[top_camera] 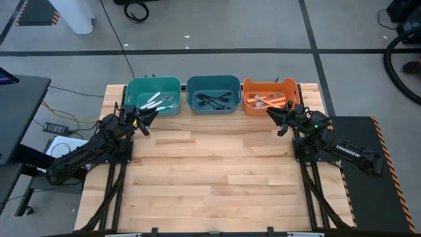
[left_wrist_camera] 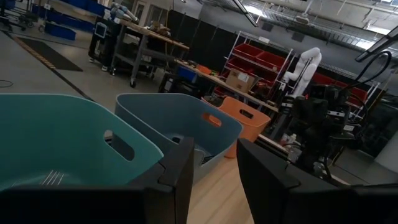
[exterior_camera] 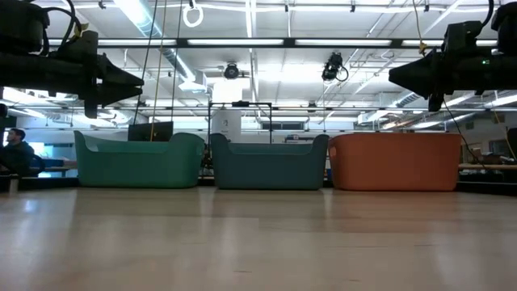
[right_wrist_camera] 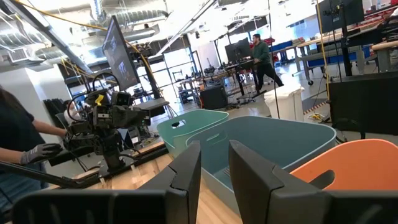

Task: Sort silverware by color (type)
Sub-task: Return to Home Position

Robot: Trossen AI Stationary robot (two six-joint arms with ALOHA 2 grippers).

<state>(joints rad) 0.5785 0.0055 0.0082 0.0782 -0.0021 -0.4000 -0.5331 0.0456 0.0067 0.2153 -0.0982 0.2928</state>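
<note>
Silverware (top_camera: 158, 101) lies sorted in bins (top_camera: 213, 78); left gripper (top_camera: 152, 116) and right gripper (top_camera: 271, 113) hang partly open, empty, close by; a low swing home could bump one

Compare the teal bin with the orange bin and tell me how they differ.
Colour: the teal bin is green-blue, the orange bin orange. Place: the teal bin ends the row by the left gripper, the orange bin by the right gripper. Contents: the teal bin holds white silverware, the orange bin orange-handled silverware. Both stand upright and share one shape.
</note>
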